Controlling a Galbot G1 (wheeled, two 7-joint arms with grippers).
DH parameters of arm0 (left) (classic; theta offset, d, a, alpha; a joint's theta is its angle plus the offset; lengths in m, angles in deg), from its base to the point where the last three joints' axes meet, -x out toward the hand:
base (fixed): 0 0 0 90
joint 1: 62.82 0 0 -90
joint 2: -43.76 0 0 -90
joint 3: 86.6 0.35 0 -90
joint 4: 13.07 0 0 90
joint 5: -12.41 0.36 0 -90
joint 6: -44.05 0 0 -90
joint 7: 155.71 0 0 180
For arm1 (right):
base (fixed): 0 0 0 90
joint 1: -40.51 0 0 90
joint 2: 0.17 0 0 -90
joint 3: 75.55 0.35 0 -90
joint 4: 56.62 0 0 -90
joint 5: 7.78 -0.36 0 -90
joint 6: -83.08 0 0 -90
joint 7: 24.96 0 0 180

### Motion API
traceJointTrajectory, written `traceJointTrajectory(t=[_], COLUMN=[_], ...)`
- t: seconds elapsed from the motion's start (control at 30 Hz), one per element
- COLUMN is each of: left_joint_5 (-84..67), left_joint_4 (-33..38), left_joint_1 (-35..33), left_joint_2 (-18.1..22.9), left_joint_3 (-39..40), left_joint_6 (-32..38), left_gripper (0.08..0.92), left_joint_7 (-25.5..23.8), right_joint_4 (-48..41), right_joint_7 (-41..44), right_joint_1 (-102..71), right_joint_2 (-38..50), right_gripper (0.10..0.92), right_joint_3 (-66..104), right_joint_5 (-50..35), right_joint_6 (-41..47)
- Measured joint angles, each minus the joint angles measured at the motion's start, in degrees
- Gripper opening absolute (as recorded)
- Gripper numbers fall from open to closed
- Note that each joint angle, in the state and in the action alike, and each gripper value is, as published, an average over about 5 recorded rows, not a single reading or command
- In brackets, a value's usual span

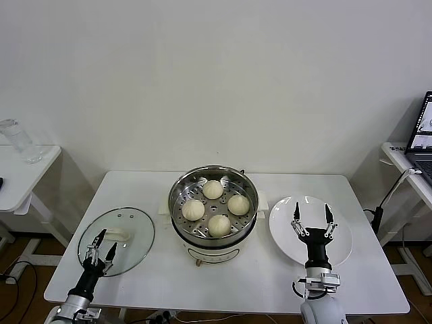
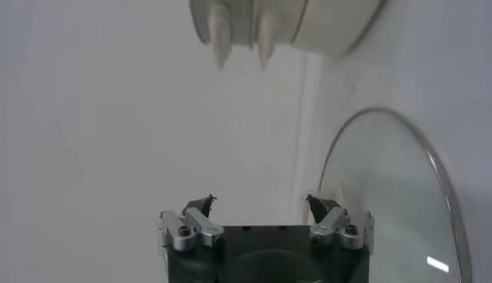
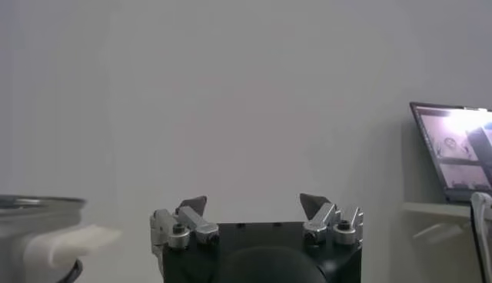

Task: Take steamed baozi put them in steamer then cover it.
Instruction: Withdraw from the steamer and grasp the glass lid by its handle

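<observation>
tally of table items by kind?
Buns: 4, all in the steamer
Steamer: 1
Glass lid: 1, on the table
White plate: 1, no buns on it
Total: 7

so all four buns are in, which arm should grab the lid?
Left, probably. The left tool hovers open over the glass lid, left of the steamer. The right tool, also open, is over the white plate on the far side.
</observation>
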Motion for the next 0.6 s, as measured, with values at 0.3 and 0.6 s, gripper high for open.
traceJointTrajectory(t=[0.3, 0.6], left_joint_5=[0.80, 1.21], left_joint_4=[-4.61, -7.60], left_joint_1=[4.10, 7.33], left_joint_2=[-0.19, -0.06], left_joint_3=[0.76, 1.09], left_joint_6=[-0.47, -0.99], left_gripper=[0.823, 0.823], left_joint_7=[0.06, -0.19], right_joint_4=[-0.03, -0.69], right_joint_7=[0.02, 0.18], right_joint_1=[-0.52, -0.93], right_joint_2=[-0.35, -0.49], right_gripper=[0.823, 0.823], right_joint_3=[0.42, 0.90], right_joint_5=[0.63, 1.08], right_joint_6=[-0.22, -0.85])
